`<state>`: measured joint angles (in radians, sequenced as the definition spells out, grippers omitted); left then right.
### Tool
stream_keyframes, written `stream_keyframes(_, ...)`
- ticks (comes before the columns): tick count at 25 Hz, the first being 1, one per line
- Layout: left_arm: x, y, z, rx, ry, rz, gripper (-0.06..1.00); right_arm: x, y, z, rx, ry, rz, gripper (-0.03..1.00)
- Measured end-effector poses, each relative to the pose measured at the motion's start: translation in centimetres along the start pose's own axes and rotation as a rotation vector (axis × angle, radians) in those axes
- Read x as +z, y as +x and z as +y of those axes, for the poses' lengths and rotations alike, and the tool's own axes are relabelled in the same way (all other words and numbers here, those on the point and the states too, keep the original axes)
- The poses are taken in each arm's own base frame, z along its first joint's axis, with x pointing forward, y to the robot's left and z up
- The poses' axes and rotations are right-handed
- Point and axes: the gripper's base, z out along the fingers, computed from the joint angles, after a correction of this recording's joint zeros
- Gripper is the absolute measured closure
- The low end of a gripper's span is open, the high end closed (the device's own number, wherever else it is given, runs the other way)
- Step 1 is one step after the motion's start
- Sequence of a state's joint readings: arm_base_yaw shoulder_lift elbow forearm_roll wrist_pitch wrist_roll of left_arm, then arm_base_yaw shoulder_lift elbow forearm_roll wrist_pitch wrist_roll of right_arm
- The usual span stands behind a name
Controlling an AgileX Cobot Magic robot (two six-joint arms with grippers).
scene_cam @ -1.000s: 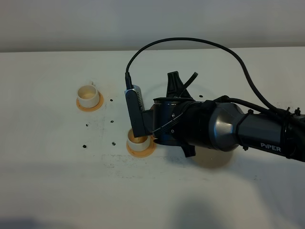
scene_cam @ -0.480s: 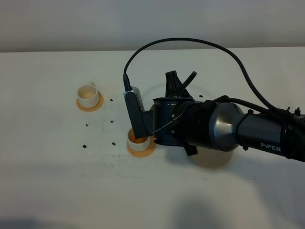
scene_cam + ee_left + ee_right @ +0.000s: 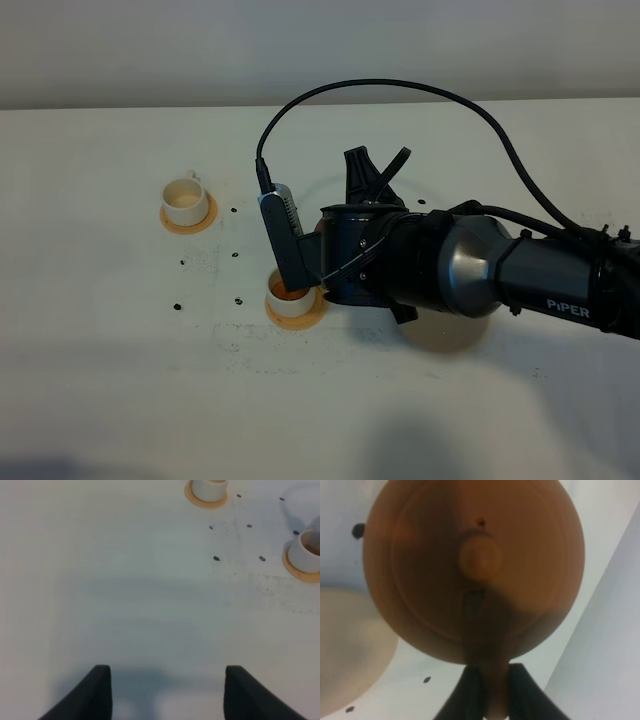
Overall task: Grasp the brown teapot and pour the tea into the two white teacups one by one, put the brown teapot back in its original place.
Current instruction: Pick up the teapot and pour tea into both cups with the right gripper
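My right gripper (image 3: pixel 492 695) is shut on the loop handle of the brown teapot (image 3: pixel 470 565), which fills the right wrist view, lid knob toward the camera. In the exterior high view the right arm's wrist (image 3: pixel 370 260) hides the teapot, just right of the near white teacup (image 3: pixel 290 300). Reddish-brown tea (image 3: pixel 291 291) shows inside that cup. The far white teacup (image 3: pixel 186 199) looks cream inside. Both cups stand on orange-tan coasters. The pale beige coaster (image 3: pixel 450 338) lies partly under the right arm. My left gripper (image 3: pixel 167 692) is open over bare table.
The white table (image 3: pixel 120 380) carries small dark specks (image 3: pixel 178 305) near the cups. A black cable (image 3: pixel 400 90) arcs above the right arm. The left wrist view shows the far cup (image 3: pixel 207 487) and the near cup (image 3: pixel 306 552) at its edges.
The right wrist has rolled slightly further over the near cup. The cup's inside has turned from cream to reddish-brown. The left gripper is unchanged.
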<state>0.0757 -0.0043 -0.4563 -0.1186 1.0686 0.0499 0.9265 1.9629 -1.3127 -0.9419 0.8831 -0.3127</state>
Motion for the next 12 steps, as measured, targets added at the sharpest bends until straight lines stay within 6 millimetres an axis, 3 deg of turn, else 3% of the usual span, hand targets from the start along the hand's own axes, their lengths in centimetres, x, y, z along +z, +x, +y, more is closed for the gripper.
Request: stream_keyframes(12,0.00,0.00,0.00,0.000,0.000,0.000,0.47,0.00,0.04,-0.14,-0.041,0.015,0.005,0.85)
